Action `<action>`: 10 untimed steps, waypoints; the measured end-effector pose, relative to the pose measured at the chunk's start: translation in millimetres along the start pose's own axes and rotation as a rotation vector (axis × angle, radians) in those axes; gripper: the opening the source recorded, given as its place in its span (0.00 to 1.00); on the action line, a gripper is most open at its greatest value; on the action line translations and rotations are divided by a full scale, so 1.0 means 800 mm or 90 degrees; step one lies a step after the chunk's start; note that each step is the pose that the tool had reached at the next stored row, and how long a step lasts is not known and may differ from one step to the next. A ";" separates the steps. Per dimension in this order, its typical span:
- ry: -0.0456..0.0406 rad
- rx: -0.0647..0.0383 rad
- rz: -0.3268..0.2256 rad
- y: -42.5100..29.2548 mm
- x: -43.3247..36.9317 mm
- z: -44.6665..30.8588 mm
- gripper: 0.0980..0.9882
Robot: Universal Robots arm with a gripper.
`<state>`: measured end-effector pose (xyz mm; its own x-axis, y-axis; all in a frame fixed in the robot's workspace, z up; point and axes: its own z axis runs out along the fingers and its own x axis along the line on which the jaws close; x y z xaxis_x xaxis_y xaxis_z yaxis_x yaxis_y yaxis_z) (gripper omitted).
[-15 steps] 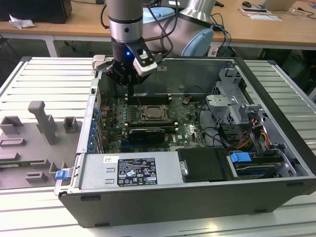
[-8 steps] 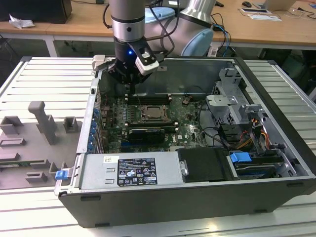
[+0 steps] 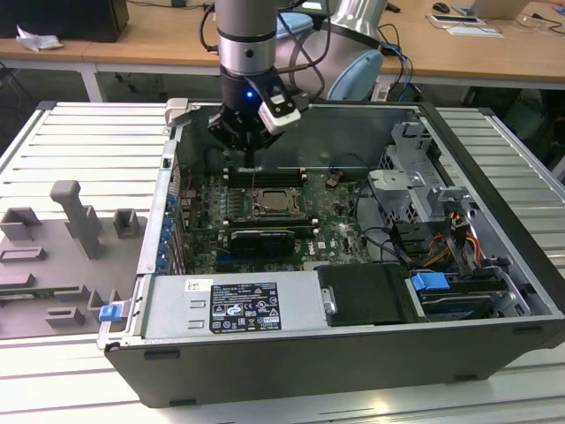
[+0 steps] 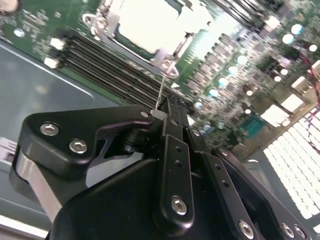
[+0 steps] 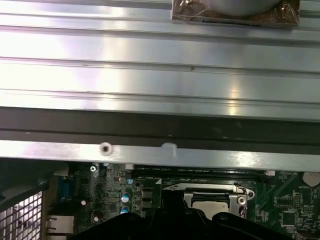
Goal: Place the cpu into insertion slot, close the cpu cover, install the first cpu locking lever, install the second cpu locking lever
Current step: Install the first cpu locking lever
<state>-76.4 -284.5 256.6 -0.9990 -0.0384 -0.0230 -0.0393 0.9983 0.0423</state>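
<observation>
Hovering inside the open case (image 3: 353, 375), the hand (image 3: 252, 164) has its fingers pressed together on a thin wire lever (image 4: 161, 86), which rises from a corner of the slot (image 3: 258, 210). The cpu (image 4: 150, 22) lies in that slot (pale face up), with the cover (image 5: 235, 200) flat around it.
</observation>
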 end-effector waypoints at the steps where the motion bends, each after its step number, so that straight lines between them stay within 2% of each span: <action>1: 0.0003 0.000 0.000 0.0001 -0.004 0.0006 0.01; 4: 0.0013 0.000 0.000 0.0002 -0.019 0.0028 0.01; 7: 0.0015 -0.002 0.000 0.0000 -0.023 0.0042 0.01; 10: 0.0004 -0.025 0.003 -0.0001 -0.023 0.0052 0.01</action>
<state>-58.2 -283.7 252.9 -0.9992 -0.0345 -0.0222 -0.0362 0.9960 0.0812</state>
